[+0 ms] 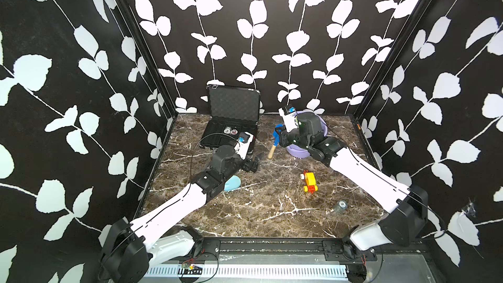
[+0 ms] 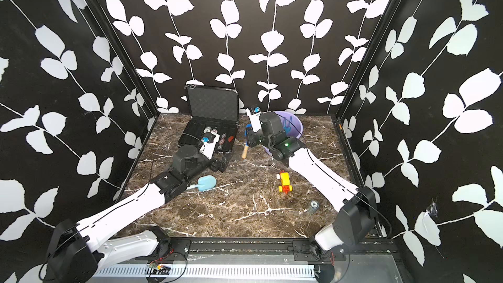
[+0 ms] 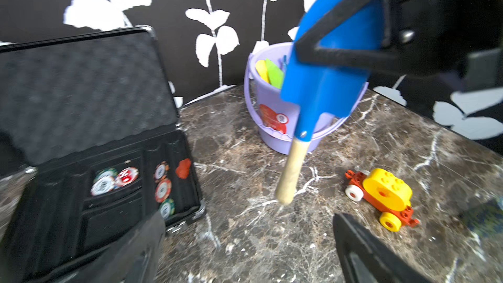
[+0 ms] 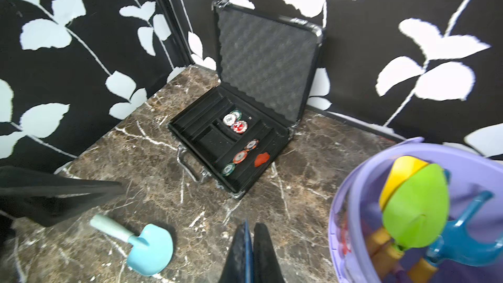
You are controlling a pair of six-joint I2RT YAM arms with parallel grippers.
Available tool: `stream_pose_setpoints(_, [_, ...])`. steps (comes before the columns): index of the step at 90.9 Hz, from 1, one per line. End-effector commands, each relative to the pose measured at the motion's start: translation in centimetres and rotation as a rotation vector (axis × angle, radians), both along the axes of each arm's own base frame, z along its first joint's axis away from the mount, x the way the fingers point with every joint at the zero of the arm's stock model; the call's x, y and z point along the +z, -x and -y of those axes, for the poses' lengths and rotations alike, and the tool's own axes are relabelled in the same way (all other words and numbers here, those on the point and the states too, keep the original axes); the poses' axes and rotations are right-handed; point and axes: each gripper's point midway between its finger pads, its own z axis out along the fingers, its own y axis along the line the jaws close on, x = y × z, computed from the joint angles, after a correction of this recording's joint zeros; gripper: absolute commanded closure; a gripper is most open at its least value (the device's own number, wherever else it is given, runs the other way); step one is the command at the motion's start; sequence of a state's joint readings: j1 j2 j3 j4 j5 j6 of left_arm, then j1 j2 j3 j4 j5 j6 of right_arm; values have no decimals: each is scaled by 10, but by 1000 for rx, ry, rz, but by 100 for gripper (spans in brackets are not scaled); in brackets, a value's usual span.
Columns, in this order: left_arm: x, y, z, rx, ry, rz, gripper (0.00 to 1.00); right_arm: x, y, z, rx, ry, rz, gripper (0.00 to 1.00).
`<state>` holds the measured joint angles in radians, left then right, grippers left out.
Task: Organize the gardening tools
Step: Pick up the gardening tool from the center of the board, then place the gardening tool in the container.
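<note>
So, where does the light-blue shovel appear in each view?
In a top view: light-blue shovel, half hidden by the left arm.
In a top view: its blade lies clear beside that arm.
Left wrist: not in it.
Right wrist: lying nearer the camera than the case.
Landmark: the open case, in all four.

My left arm (image 1: 174, 208) and right arm (image 1: 362, 172) have white shells, black joints and thin black cables (image 1: 191, 159) alongside. A green light (image 2: 285, 144) glows at the right wrist. Left hand (image 3: 247, 219) and right hand (image 4: 251, 251) are black, the right bearing two silver screws (image 3: 407, 35).
</note>
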<state>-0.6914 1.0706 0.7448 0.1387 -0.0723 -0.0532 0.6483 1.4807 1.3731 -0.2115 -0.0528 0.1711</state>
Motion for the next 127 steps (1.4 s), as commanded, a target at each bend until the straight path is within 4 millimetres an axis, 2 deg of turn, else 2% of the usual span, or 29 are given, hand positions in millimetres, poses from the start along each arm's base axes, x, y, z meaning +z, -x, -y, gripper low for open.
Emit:
stream_pose_setpoints(1, [-6, 3, -23, 101, -2, -11, 1, 36, -4, 19, -78, 11, 109, 100])
stream_pose_setpoints(14, [-5, 10, -47, 183, -6, -1, 1, 60, -9, 41, -149, 22, 177, 100])
stream_pose_setpoints(36, [-16, 21, -90, 346, -54, -20, 1, 108, -20, 86, -258, -43, 263, 100])
stream_pose_setpoints(54, [-17, 28, -108, 406, -55, -6, 1, 137, -26, 121, -353, -56, 326, 100])
stream_pose_setpoints(73, [-22, 33, -121, 452, -76, -21, 1, 144, -35, 159, -481, 0, 362, 100])
stream_pose_setpoints(90, [-39, 37, -133, 503, -140, -81, 1, 142, -39, 184, -564, 60, 371, 100])
stream_pose_setpoints(111, [-49, 39, -135, 514, -166, -113, 1, 132, -42, 187, -568, 87, 370, 100])
stream_pose_setpoints(127, [-58, 41, -137, 515, -200, -155, 1, 126, -62, 180, -547, 93, 368, 100])
